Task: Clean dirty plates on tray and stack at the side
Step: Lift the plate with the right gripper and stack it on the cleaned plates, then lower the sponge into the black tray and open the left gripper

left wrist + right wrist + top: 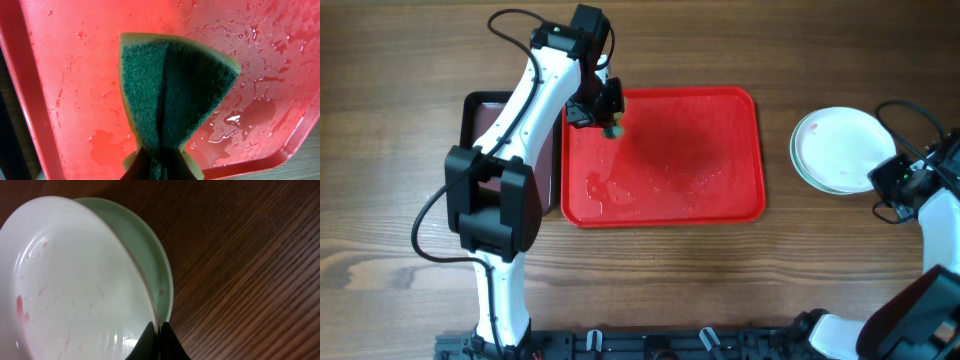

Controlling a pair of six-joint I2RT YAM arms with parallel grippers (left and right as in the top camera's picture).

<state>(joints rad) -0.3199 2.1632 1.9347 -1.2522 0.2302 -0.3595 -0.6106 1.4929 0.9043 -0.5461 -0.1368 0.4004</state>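
The bright red tray (720, 110) lies mid-table, wet, with no plate on it. My left gripper (610, 118) hangs over its far left corner, shut on a green and yellow sponge (170, 95); the wet tray floor (80, 75) fills the left wrist view. The plates (840, 148) sit stacked on the table to the right of the tray. The top one is white (70, 285) with faint reddish smears, a pale green one (150, 245) under it. My right gripper (157, 330) is shut on the white plate's rim at the stack's near right side (892, 178).
A smaller dark maroon tray (480, 110) lies left of the red tray, mostly under my left arm. Water drops and puddles (235, 120) cover the red tray's floor. Bare wooden table (250, 270) surrounds the plate stack.
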